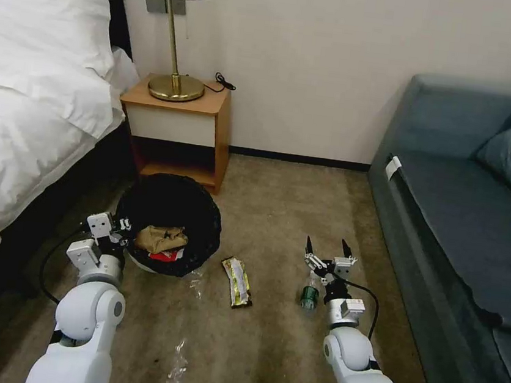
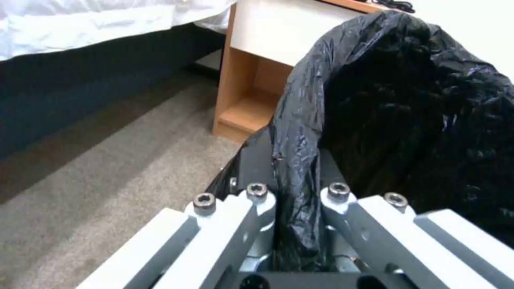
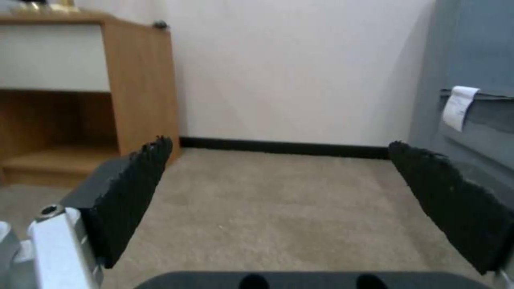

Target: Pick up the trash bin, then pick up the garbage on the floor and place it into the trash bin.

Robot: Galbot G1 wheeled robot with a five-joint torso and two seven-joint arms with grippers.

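Left gripper (image 1: 121, 225) clenched on trash bin (image 1: 169, 221) liner at rim's 9 o'clock, tilting mouth toward litter. Right gripper (image 1: 329, 252) spread wide over bottle (image 1: 309, 296); snack wrapper (image 1: 237, 282) at bin's 4 o'clock.

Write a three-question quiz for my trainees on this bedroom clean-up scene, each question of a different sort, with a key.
1. True or false: the left gripper is shut on the rim of the trash bin.
2. Multiple choice: which litter lies on the carpet between the bin and the right gripper? A) a banana peel B) the snack wrapper C) a newspaper
3. Fill in: the right gripper is ____, with the small bottle on the floor beside its wrist.

Key: 1 true. 2 B. 3 open. Extra note: the brown paper bag and the red carton already lie inside the bin.
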